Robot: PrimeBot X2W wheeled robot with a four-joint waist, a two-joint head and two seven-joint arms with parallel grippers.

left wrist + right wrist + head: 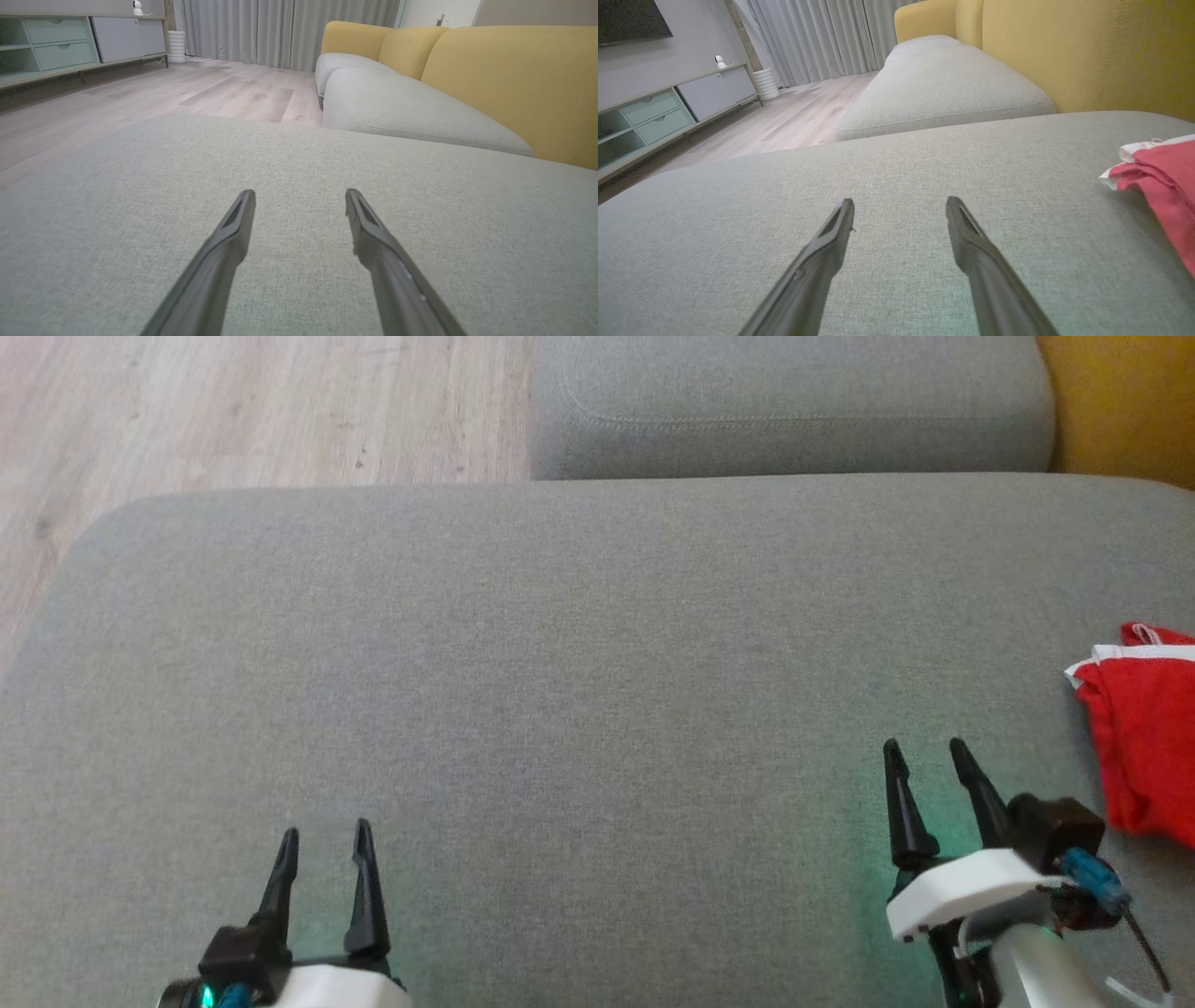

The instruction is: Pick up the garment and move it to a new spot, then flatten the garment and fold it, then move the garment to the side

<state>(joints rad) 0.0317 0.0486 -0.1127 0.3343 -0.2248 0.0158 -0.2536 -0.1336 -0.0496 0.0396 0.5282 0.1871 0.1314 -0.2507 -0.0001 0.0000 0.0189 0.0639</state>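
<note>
Garment (1144, 747), red with white trim: lies compact on the sofa cushion (597, 663), just right of the right fingers (903, 803), well apart from the left fingers (366, 887). Both pairs: fully open, holding nothing. Lie fits either a heap awaiting pickup or a folded piece already set aside; folds too cropped to judge.

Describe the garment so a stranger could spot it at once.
Start at the big grey cushion beside the yellow backrest. The garment lies on its right side, just right of the right gripper. It is the one red thing there, with white trim.
</note>
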